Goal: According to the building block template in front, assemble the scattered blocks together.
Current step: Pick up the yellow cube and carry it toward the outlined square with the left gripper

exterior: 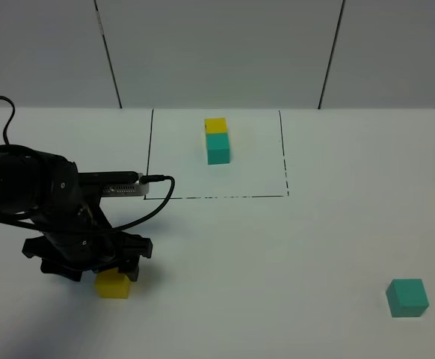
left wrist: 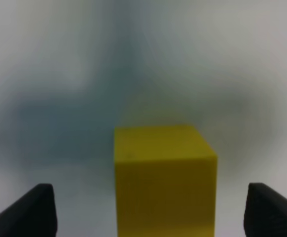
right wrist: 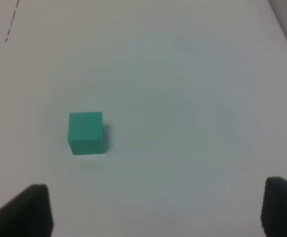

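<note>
The building block template [exterior: 217, 140], a yellow cube joined to a teal-green one, sits at the back inside a thin black-line rectangle [exterior: 149, 153]. Of the scattered blocks, the yellow cube [exterior: 113, 286] lies at the front left. My left gripper [exterior: 117, 263] is lowered over it. In the left wrist view the yellow cube [left wrist: 165, 180] stands between the open fingers [left wrist: 32, 213], with a gap on each side. The teal-green cube [exterior: 407, 298] lies at the front right. My right gripper [right wrist: 153, 212] is open, short of the teal-green cube [right wrist: 87, 132], and does not show in the exterior view.
The white table [exterior: 277, 254] runs back to a grey panelled wall [exterior: 217, 45]. A black cable [exterior: 154, 202] loops from the left arm across the rectangle's near left corner. A dashed corner of the rectangle [right wrist: 9, 27] shows in the right wrist view.
</note>
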`<action>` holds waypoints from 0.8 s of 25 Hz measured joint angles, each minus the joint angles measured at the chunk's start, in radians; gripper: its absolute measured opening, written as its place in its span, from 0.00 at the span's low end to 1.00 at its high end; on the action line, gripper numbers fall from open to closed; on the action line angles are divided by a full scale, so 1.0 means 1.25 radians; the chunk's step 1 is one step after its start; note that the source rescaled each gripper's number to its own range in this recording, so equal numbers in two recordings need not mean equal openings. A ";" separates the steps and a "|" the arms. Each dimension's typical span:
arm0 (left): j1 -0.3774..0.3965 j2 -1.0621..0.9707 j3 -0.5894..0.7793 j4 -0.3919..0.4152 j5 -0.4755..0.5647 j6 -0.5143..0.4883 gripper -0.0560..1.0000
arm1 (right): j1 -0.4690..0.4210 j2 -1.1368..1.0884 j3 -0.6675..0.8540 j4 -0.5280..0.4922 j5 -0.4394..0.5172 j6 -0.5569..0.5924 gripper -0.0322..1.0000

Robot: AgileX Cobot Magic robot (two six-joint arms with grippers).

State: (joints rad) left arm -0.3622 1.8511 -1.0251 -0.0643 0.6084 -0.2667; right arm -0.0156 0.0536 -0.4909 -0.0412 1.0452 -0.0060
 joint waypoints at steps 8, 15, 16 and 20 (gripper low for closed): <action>0.000 0.048 -0.001 -0.033 -0.012 0.037 0.73 | 0.000 0.000 0.000 0.000 0.000 0.000 0.72; 0.000 0.054 -0.001 -0.036 -0.054 0.041 0.70 | 0.000 0.000 0.000 0.000 0.000 0.000 0.72; 0.000 0.054 -0.001 -0.036 -0.056 0.042 0.70 | 0.000 0.000 0.000 0.000 0.000 0.000 0.72; 0.000 0.054 -0.001 -0.036 -0.059 0.042 0.69 | 0.000 0.000 0.000 0.000 0.000 0.000 0.72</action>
State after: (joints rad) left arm -0.3622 1.9185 -1.0261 -0.1097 0.5344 -0.2138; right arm -0.0156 0.0536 -0.4909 -0.0412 1.0452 -0.0060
